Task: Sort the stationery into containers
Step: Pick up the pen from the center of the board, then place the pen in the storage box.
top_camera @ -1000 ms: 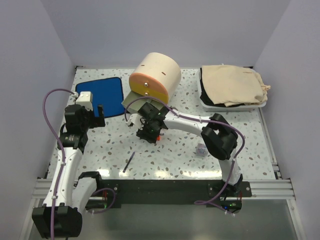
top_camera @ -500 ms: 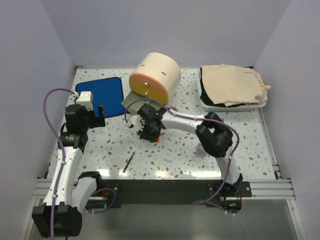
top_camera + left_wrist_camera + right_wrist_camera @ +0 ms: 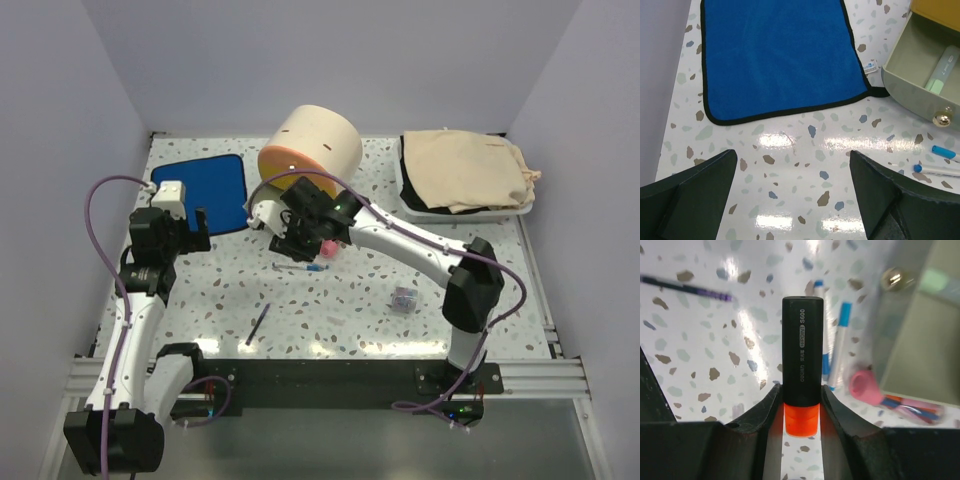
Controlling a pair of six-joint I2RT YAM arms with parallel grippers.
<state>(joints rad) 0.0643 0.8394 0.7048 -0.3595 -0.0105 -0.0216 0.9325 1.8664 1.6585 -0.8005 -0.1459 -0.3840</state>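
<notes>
— Checking the right claw (image 3: 800, 395): clamping anything?
— Pinching an orange highlighter (image 3: 801, 340) between narrowed fingers, hanging above blue-tipped pens (image 3: 839, 342), with a pink tube (image 3: 866, 385) off to its right.
— Checking the left claw (image 3: 793, 152)?
— Gaping wide, gripping nothing, hovering over the worktop (image 3: 790, 200), with a blue cloth (image 3: 780, 55) ahead.

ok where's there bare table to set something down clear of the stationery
Bare table lies between the thin black pen and the tiny purple-grey box, and between the cabinet and the white tray. Crowded in front of the open grey drawer: blue-tipped pens, pink tube, and the right fingers gripping the highlighter.
</notes>
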